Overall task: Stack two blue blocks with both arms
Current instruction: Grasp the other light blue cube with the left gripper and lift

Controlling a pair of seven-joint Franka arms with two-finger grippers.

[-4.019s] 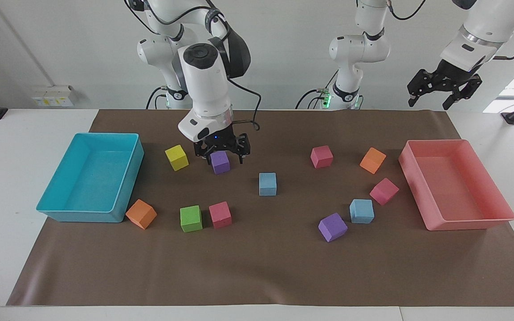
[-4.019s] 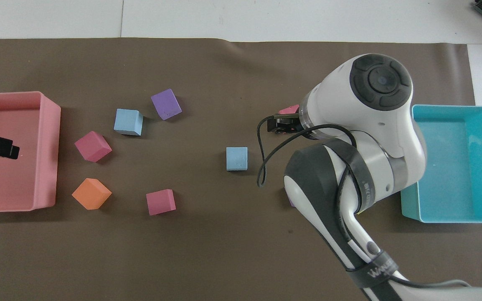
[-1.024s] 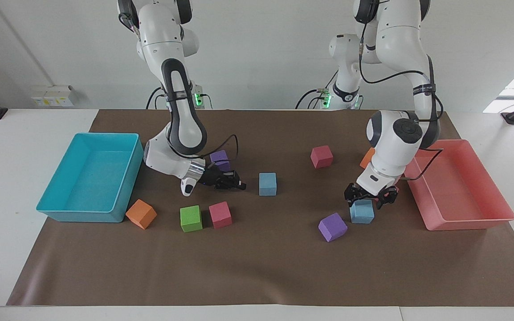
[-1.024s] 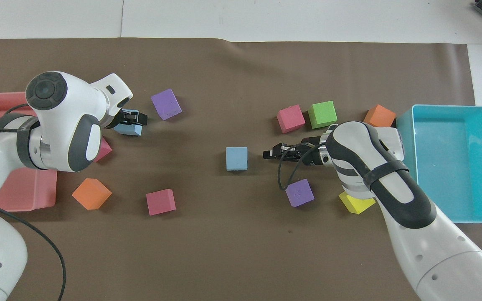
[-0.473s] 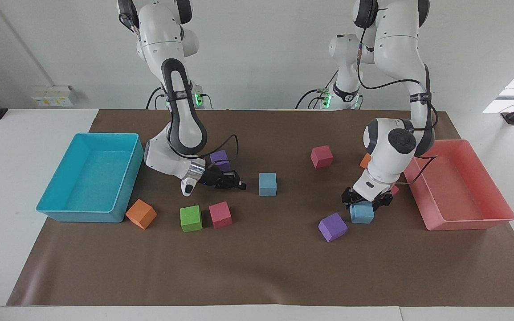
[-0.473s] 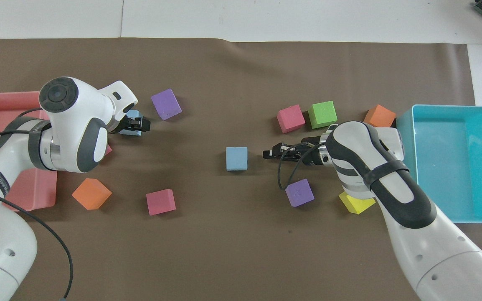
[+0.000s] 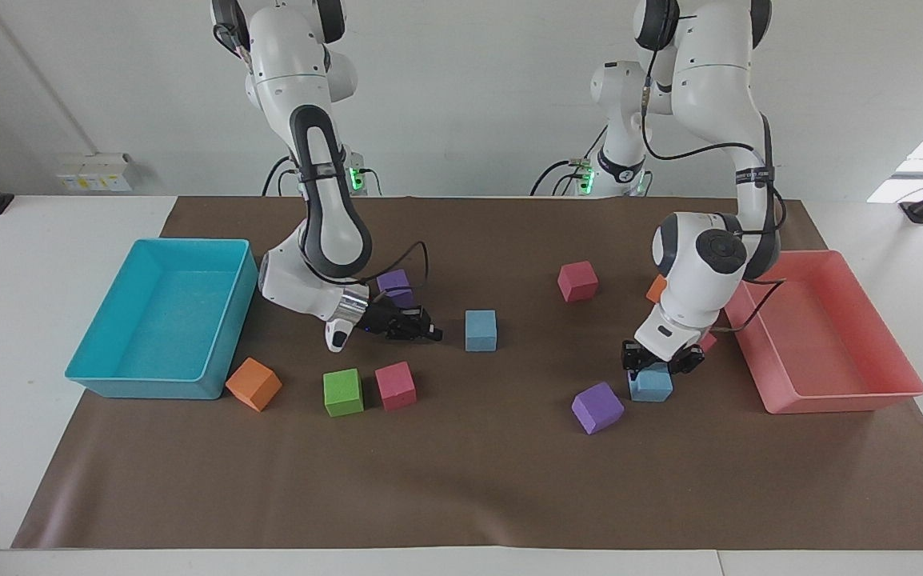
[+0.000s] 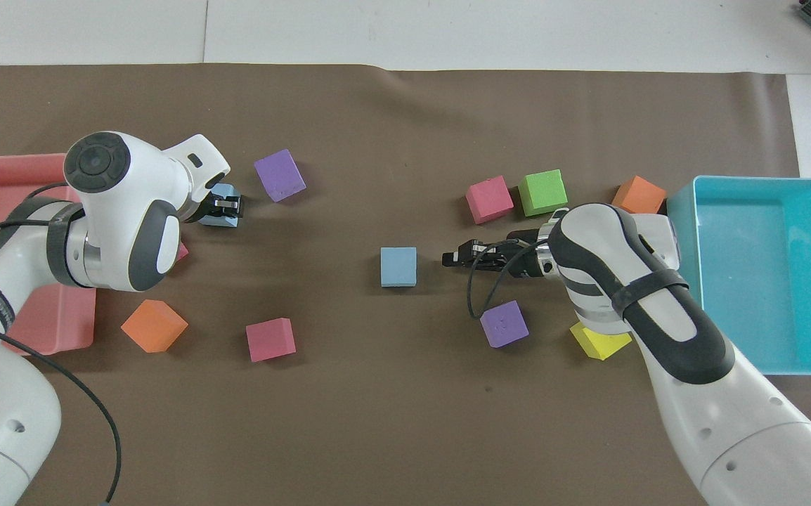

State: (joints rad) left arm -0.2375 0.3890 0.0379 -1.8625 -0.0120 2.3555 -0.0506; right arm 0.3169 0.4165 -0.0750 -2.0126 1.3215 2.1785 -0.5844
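Your left gripper (image 7: 660, 366) is down on one blue block (image 7: 651, 385) toward the left arm's end of the surface, its jaws pinched onto the block's top part; the block sits on the mat, not lifted. The second blue block (image 7: 481, 330) sits alone mid-mat, untouched. Your right gripper (image 7: 428, 331) lies low and level just beside it, pointing at it, jaws shut on nothing, a gap between tip and block.

Progress, as I judge it: the grasp is made and nothing is stacked. You have the lift, the carry over the mid-mat block and the release left.

Surface: a white surface (image 7: 45, 448) under a brown mat (image 7: 461, 480). A turquoise tray (image 7: 109, 376) stands at the right arm's end and a pink tray (image 7: 829, 396) at the left arm's. Loose purple, pink, orange, green and yellow cubes are scattered between them. Room: plain white wall, a wall socket box, bright daylight at one edge.
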